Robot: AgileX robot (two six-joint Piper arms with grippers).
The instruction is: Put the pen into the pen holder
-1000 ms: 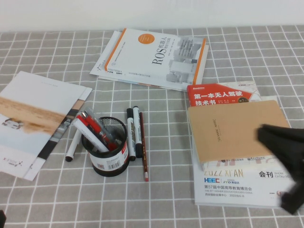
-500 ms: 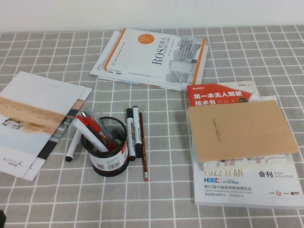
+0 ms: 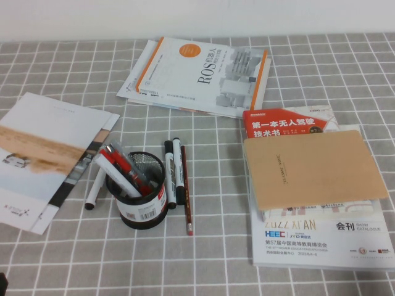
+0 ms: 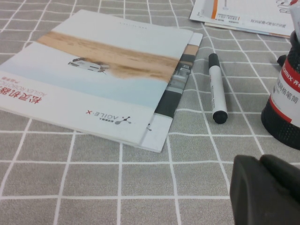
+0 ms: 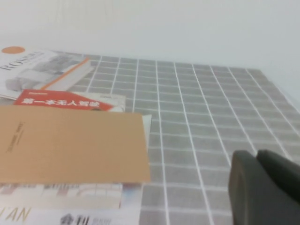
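The black mesh pen holder (image 3: 141, 198) stands left of the table's middle, its white barcode sticker facing me. Several pens lean in it, red ones and a thin pale pen (image 3: 113, 175) whose top tilts left over the rim. The holder's side (image 4: 287, 108) also shows in the left wrist view. My left gripper (image 4: 260, 165) is shut and empty, low over the cloth a short way from the holder. My right gripper (image 5: 256, 159) is shut and empty over bare cloth beside the brown notebook (image 5: 70, 145). Neither arm shows in the high view beyond a dark corner at the bottom left.
A white marker (image 3: 94, 190) lies left of the holder; two black-capped markers (image 3: 173, 171) and a dark red pencil (image 3: 186, 192) lie to its right. A brochure (image 3: 43, 154) is at the left, a ROS book (image 3: 203, 75) at the back, stacked magazines (image 3: 321, 234) at the right.
The right arm, over the magazines a second ago, has drawn back out of the high view. Nothing on the table has moved.
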